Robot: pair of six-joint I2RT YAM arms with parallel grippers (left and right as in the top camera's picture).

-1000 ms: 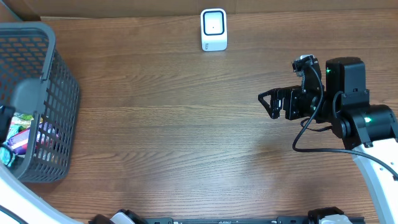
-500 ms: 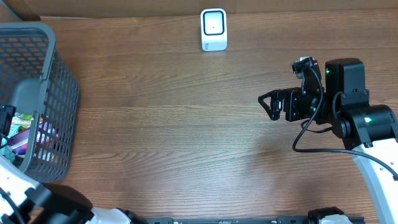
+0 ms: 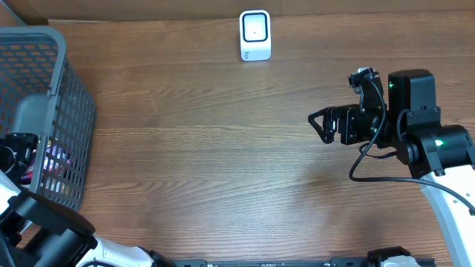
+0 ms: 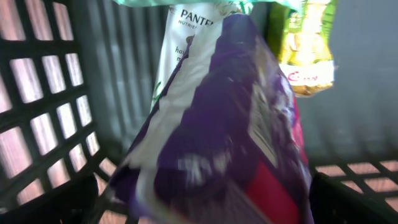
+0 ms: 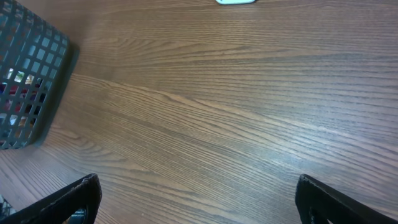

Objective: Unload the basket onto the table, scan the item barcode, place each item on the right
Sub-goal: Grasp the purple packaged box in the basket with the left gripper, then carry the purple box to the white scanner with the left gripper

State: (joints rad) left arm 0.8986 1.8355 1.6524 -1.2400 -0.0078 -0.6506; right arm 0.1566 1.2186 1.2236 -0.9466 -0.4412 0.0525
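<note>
The wooden table filled the overhead view, bare wood across its middle. At its left edge stood the grey mesh basket, upright, with goods inside.

The right arm sat over the right part of the table, well apart from the basket. The left arm came in from the lower left corner and reached over the basket's rim.

The right gripper pointed left above bare wood. Its 2 fingers stood wide apart with nothing between them but table. The left gripper was down inside the basket, its 2 fingers spread to the lower corners of its wrist view. The purple pack lay in the gap between them. The view was too blurred to tell whether either finger touched it.

The white scanner stood at the table's far edge, near the middle — well apart from both arms.

The purple pack – the item nearest the left gripper – lay in the basket, tilted, with a red patch low on it. Behind it were 3 more: a teal pack at the top edge of the view, a white pack with partly legible print, and a yellow-green pack just beside it to the right.
</note>
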